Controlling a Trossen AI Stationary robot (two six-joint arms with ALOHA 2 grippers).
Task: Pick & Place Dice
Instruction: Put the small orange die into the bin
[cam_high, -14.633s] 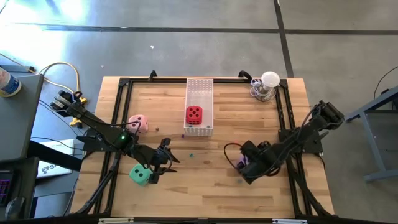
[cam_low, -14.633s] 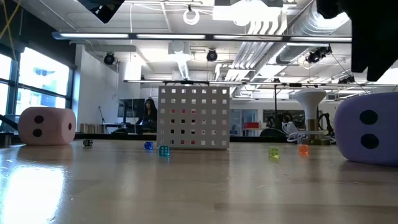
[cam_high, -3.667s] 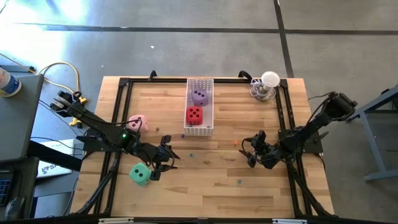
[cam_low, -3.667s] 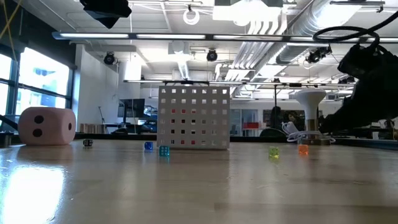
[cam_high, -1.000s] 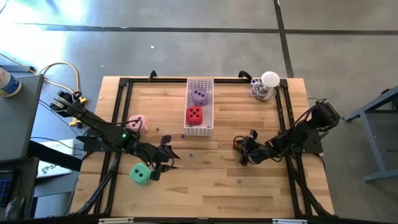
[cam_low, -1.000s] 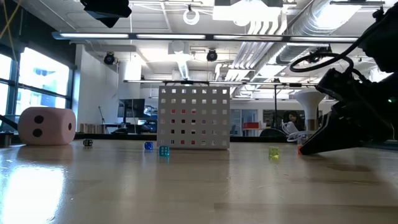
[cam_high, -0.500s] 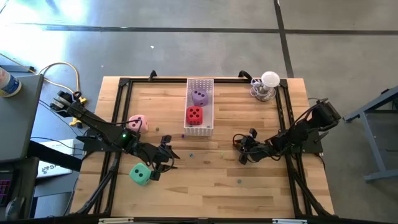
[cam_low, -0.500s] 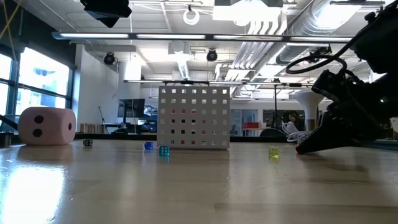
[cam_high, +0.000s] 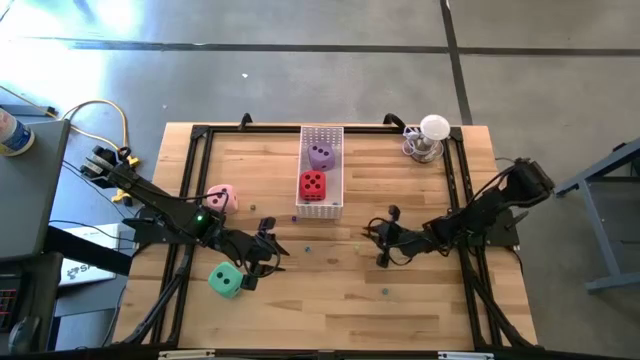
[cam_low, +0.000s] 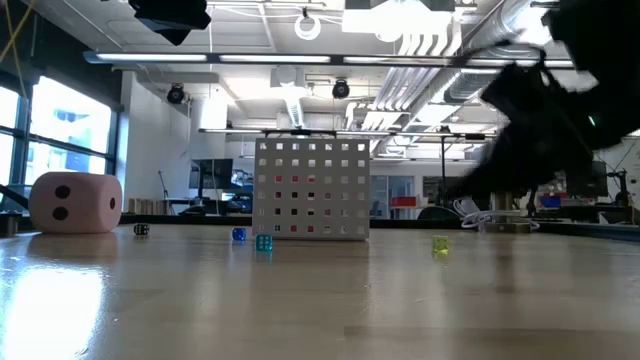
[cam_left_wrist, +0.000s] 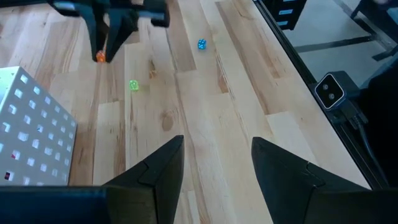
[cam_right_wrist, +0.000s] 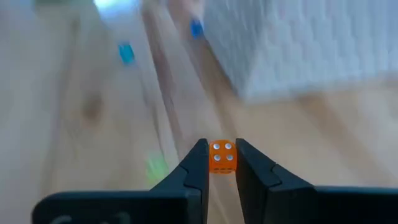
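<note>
From above, the white tray (cam_high: 321, 168) stood at twelve o'clock on the table (cam_high: 330, 290), holding the purple die (cam_high: 321, 154) and the red die (cam_high: 312, 185). The pink die (cam_high: 221, 198) lay at nine o'clock, the green die (cam_high: 226, 280) at eight. The left gripper (cam_high: 262, 259) hovered just beside the green one; the right gripper (cam_high: 378, 240) sat near centre.

At table height, the pink die (cam_low: 75, 202) rested at nine o'clock of the tray (cam_low: 311, 188).

The left wrist showed its fingers (cam_left_wrist: 157, 168) spread wide, holding nothing.

The right wrist showed its fingers (cam_right_wrist: 194, 167) pinching a small orange die (cam_right_wrist: 222, 156).
</note>
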